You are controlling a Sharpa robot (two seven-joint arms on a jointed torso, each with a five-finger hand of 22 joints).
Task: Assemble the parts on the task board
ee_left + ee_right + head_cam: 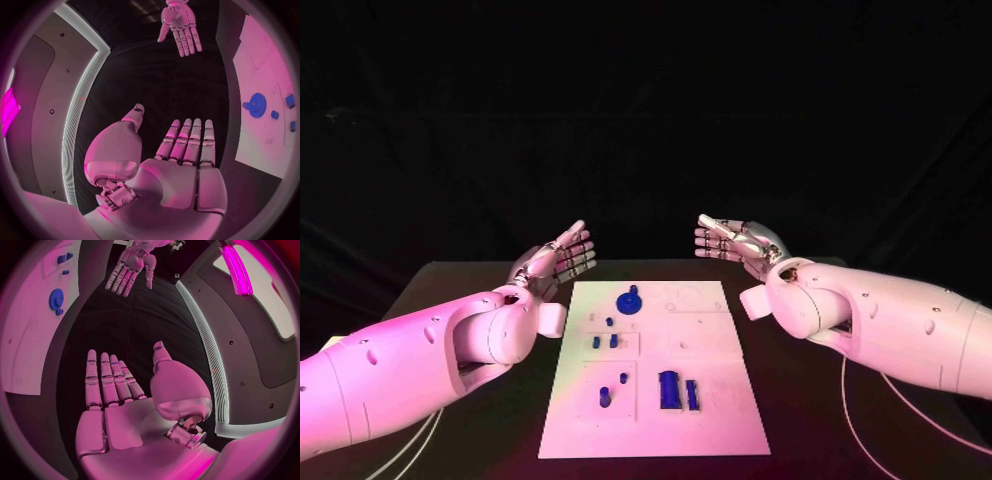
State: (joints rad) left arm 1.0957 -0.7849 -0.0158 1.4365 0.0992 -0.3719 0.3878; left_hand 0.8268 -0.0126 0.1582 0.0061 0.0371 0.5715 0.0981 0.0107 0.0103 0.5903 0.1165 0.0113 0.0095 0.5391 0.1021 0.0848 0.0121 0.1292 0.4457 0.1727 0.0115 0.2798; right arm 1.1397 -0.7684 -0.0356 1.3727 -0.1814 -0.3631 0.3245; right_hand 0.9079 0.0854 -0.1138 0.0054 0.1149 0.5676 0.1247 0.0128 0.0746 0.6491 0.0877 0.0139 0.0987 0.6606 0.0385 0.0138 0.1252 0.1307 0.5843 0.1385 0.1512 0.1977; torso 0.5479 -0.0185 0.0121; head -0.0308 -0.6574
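Left hand [557, 258] is held flat and empty, fingers spread. The task board [718, 420] lies between and below both hands, blue gear [629, 299] slightly nearer the left. Right hand [737, 243] is likewise spread, nothing gripped.

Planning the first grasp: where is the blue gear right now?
In the head view the blue gear lies at the task board's far end, left of centre, nearer the left hand.

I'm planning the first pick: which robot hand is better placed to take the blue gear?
Probably the left robot hand. The gear lies on the left half of the board, nearer that hand than the right robot hand. Both are open, raised beyond the board's far end.
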